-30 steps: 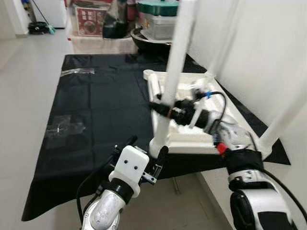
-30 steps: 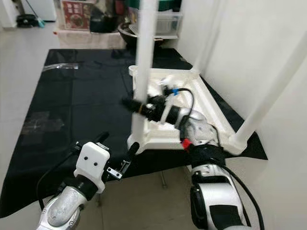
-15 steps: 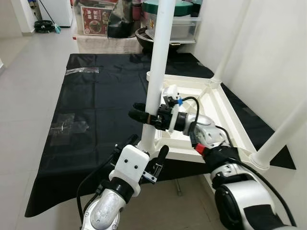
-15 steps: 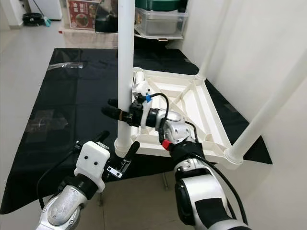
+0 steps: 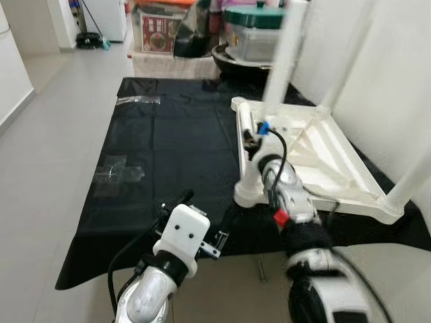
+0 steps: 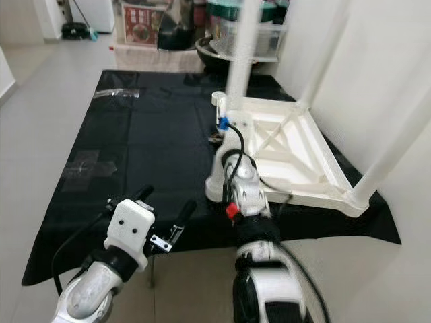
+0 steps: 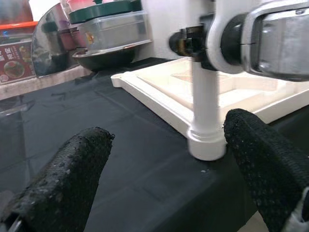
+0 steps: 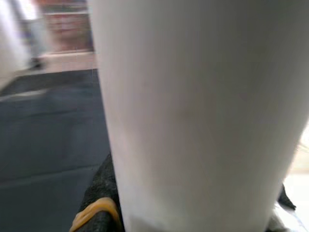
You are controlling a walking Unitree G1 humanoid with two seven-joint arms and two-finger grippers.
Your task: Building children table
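Table leg point(image 5: 250, 180) is gripped by the right end effector point(image 7: 193, 42); left end effector point(image 5: 202, 219) hovers nearby, gaping empty.

The left arm is bent low in front of the body, its gripper point(image 5: 202, 219) spread wide and holding nothing. The right arm reaches straight forward, its gripper point(image 6: 221, 136) closed around the white table leg point(image 6: 237, 81) near its lower part.
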